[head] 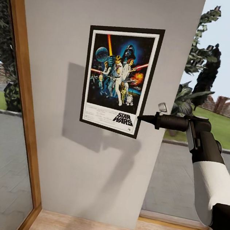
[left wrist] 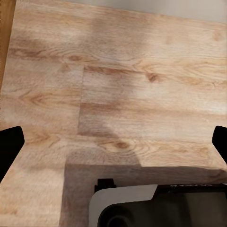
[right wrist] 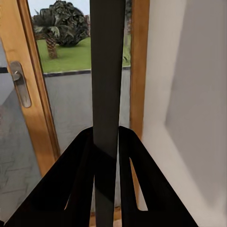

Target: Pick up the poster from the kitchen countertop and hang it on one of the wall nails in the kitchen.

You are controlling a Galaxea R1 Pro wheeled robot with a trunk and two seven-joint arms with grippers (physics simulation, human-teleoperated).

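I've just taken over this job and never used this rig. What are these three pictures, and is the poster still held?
This is a two-armed wheeled robot in a simulator. The head view looks forward: the Star Wars poster is held out in front of the pale grey wall, clear of it, and the right tool pinches its right edge near the lower corner. The right wrist view looks along that tool's fingers, closed on the poster's thin black frame, seen edge-on, with a glass door behind. The left wrist view looks down at the wood floor; the left tool's fingertips stand wide apart, holding nothing.

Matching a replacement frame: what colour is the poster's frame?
Black, with a white border inside it; the poster shows best in the head view.
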